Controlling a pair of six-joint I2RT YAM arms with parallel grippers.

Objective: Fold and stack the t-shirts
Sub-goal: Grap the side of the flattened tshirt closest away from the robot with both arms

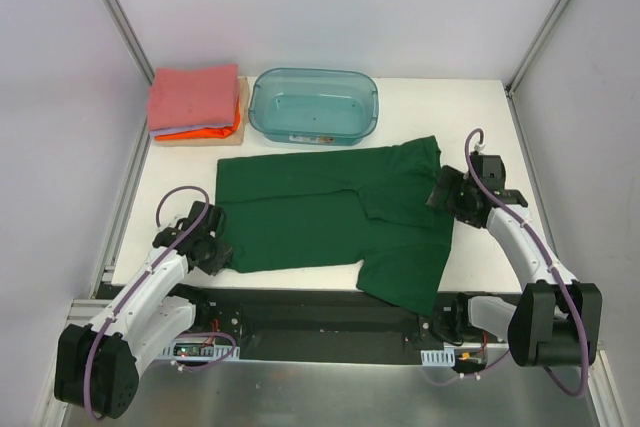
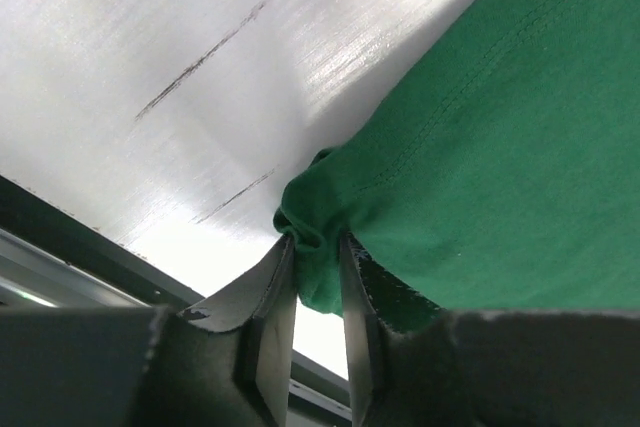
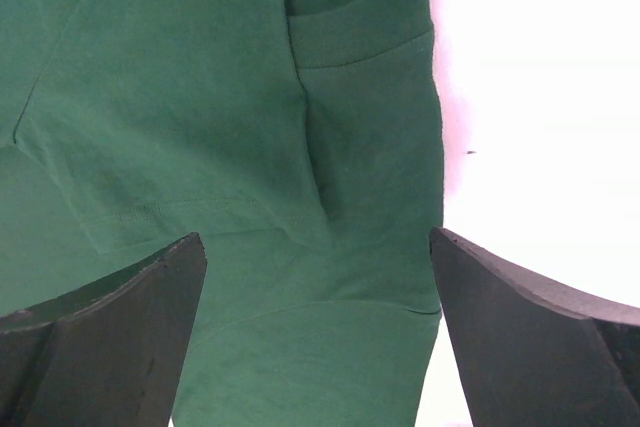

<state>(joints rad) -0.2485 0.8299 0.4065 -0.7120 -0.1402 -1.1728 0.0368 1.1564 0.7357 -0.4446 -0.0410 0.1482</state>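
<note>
A dark green t-shirt (image 1: 320,212) lies spread flat across the middle of the table, with one sleeve folded in and its right part hanging toward the near edge. My left gripper (image 1: 222,255) is at its near-left corner. In the left wrist view that gripper (image 2: 318,239) is shut on a bunched corner of the green cloth (image 2: 500,147). My right gripper (image 1: 440,192) stands open over the shirt's right edge. In the right wrist view its jaws (image 3: 315,237) are wide apart above the green cloth (image 3: 200,97). A folded stack sits at the back left: salmon-pink (image 1: 193,97) on top, lavender (image 1: 172,132) and orange (image 1: 215,131) beneath.
A translucent teal plastic bin (image 1: 262,107) stands at the back centre, just behind the green shirt and right of the folded stack. A black rail (image 1: 300,312) runs along the near table edge between the arm bases. Metal frame posts rise at the back corners.
</note>
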